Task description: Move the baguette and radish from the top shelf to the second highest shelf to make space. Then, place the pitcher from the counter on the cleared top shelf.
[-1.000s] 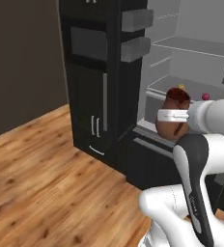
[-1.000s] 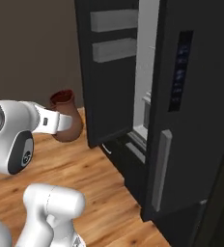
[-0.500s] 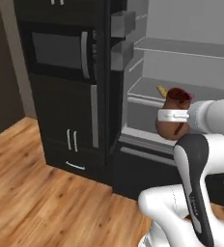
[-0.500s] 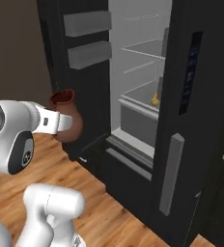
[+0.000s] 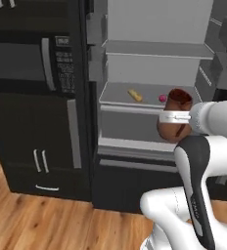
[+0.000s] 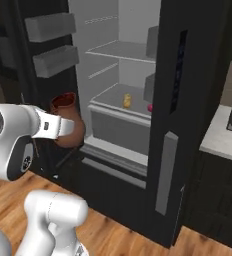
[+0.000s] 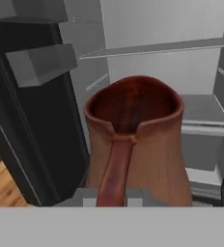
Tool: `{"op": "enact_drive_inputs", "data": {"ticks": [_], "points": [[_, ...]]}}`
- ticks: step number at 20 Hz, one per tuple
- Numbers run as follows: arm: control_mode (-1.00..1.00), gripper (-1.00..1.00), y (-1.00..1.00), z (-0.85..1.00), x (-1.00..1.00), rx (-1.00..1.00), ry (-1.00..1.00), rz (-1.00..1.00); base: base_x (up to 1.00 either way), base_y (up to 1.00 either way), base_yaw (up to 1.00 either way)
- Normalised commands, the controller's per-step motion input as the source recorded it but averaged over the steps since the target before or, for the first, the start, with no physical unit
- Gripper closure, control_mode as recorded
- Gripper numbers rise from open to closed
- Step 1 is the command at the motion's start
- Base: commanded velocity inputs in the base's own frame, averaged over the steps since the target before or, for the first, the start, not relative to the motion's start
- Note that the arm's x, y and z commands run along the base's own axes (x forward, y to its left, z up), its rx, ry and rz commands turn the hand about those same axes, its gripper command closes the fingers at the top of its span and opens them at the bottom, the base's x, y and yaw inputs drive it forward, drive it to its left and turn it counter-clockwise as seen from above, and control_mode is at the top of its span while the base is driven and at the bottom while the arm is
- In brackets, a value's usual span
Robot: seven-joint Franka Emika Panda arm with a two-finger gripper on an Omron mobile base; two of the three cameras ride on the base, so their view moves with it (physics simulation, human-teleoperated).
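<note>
Jaws are pinching the pitcher (image 5: 175, 117) by its handle, holding it upright in the air before the open fridge (image 5: 154, 29). Baguette (image 5: 134, 94) and radish (image 5: 162, 98) are lying on the second shelf (image 5: 116, 93); the top shelf (image 5: 154, 49) is bare. Arm (image 5: 203, 171) is reaching level.

You have one pitcher (image 5: 176, 115), one baguette (image 5: 134, 94) with one radish (image 5: 162, 98) at its three o'clock, two fridge shelves, and two door bins (image 6: 55, 61) at nine o'clock.
</note>
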Motion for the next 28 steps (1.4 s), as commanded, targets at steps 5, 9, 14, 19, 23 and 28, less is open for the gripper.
{"op": "enact_drive_inputs", "data": {"ticks": [5,9,14,19,23,28], "points": [[1.0,1.0,0.0,0.0,0.0,0.0,0.0,0.0,0.55,0.26,-0.44],[1.0,1.0,0.0,0.0,0.0,0.0,0.0,0.0,0.59,0.45,-0.4],[1.0,1.0,0.0,0.0,0.0,0.0,0.0,0.0,0.61,0.58,-0.33],[1.0,1.0,0.0,0.0,0.0,0.0,0.0,0.0,0.63,0.19,-0.24],[1.0,1.0,0.0,0.0,0.0,0.0,0.0,0.0,0.61,-0.06,-0.12],[1.0,1.0,0.0,0.0,0.0,0.0,0.0,0.0,0.66,-0.02,-0.06]]}}
